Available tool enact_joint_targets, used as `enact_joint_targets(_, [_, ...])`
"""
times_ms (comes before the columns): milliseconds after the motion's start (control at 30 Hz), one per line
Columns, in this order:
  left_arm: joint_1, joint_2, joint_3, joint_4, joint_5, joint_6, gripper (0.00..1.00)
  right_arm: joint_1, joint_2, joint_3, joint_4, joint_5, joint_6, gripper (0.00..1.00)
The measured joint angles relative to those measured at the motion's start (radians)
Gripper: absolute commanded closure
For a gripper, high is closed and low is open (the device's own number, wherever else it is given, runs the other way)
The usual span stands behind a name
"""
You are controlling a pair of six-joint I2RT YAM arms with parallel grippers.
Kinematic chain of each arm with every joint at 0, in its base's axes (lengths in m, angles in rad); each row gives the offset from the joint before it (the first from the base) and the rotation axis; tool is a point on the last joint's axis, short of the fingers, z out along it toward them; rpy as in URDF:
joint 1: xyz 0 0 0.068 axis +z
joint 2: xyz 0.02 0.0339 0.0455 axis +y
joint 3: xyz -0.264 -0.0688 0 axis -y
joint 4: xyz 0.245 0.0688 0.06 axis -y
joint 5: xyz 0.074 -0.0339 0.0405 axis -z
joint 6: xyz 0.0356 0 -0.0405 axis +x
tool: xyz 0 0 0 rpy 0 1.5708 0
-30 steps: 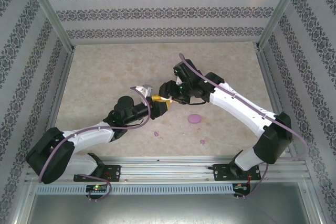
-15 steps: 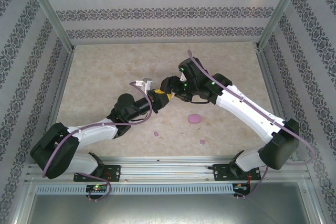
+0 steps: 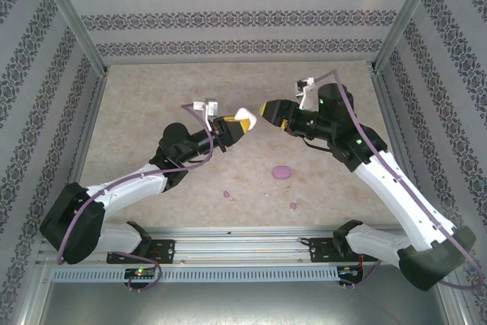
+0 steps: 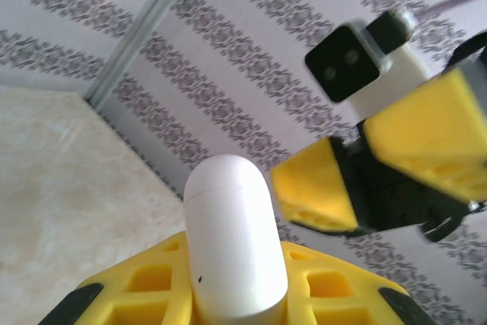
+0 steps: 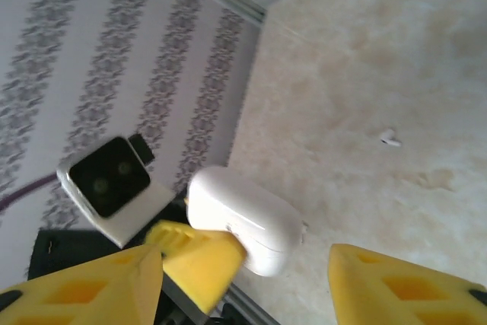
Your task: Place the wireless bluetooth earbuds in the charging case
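Note:
My left gripper (image 3: 237,123) is shut on a white charging case (image 3: 244,116), held above the table with its lid closed. In the left wrist view the case (image 4: 232,241) stands upright between my yellow fingers (image 4: 137,294). My right gripper (image 3: 268,109) hangs open just right of the case, not touching it. In the right wrist view the case (image 5: 243,215) lies beyond my open right gripper (image 5: 245,272). Two lilac earbuds (image 3: 226,194) (image 3: 293,205) lie on the table near the front. A white earbud (image 5: 389,138) lies on the table in the right wrist view.
A closed lilac case (image 3: 281,172) lies on the marble table (image 3: 152,104) right of centre, ahead of the lilac buds. Patterned walls and metal posts (image 3: 68,17) close in the back and sides.
The right gripper has let go of the white case and drawn back to the right. The left gripper has shut on the case and carried it up and toward the back.

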Motion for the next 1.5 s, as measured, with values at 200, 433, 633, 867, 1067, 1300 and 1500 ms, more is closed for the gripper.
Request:
enact_joint_targets(200, [0.005,-0.059,0.082,-0.049,0.096,-0.04,0.94,-0.027,-0.017,-0.075,0.17,-0.131,0.004,0.46])
enact_joint_targets(433, [0.01,-0.06,0.092,-0.051,0.149,-0.137,0.94,-0.026,0.025,-0.092,0.377,-0.27,0.04,0.55])
enact_joint_targets(633, [0.011,-0.056,0.097,-0.044,0.157,-0.198,0.95,-0.013,0.048,-0.115,0.47,-0.314,0.064,0.59])
enact_joint_targets(867, [0.031,-0.048,0.109,-0.018,0.172,-0.266,0.95,-0.005,0.042,-0.145,0.534,-0.335,0.075,0.64])
enact_joint_targets(1067, [0.038,-0.047,0.11,0.014,0.184,-0.305,0.94,-0.005,0.04,-0.157,0.574,-0.346,0.093,0.85])
enact_joint_targets(1300, [0.038,-0.07,0.11,-0.01,0.194,-0.297,0.74,-0.005,0.039,-0.159,0.583,-0.36,0.076,0.94])
enact_joint_targets(1500, [0.101,-0.124,0.128,-0.171,0.282,-0.227,0.44,0.0,0.032,-0.109,0.406,-0.356,-0.066,0.94])
